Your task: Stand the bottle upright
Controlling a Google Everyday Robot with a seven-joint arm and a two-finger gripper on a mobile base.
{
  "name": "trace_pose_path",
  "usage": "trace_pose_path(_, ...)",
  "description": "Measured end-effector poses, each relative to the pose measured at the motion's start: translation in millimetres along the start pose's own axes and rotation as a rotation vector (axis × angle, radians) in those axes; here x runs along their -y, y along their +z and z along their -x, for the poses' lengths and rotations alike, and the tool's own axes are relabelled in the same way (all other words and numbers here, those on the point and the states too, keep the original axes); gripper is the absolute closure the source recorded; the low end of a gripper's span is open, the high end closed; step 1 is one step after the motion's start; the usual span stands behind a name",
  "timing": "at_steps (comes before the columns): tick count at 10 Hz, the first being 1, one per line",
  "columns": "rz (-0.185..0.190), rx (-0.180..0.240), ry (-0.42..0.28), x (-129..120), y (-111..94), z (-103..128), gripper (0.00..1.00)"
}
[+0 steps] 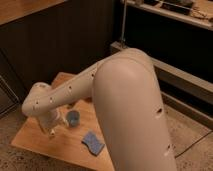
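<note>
Gripper hangs low over the wooden table, just left of the blue cup. Claw released; I see nothing in it. Blue cloth lies near the cup, toward the camera. Bottle: I cannot make it out. The arm hides the tabletop behind the cup.
</note>
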Motion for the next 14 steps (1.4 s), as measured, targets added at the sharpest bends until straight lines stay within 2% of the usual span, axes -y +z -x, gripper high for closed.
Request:
trace_pose_path(7, -0.029, -0.027, -0.066, -28, 25, -1, 0.35)
trace_pose_path(11, -0.038, -0.04, -0.06, -33, 35, 20, 0.35)
trace_pose_path(14, -0.03, -0.051, -0.037, -33, 41, 37, 0.35)
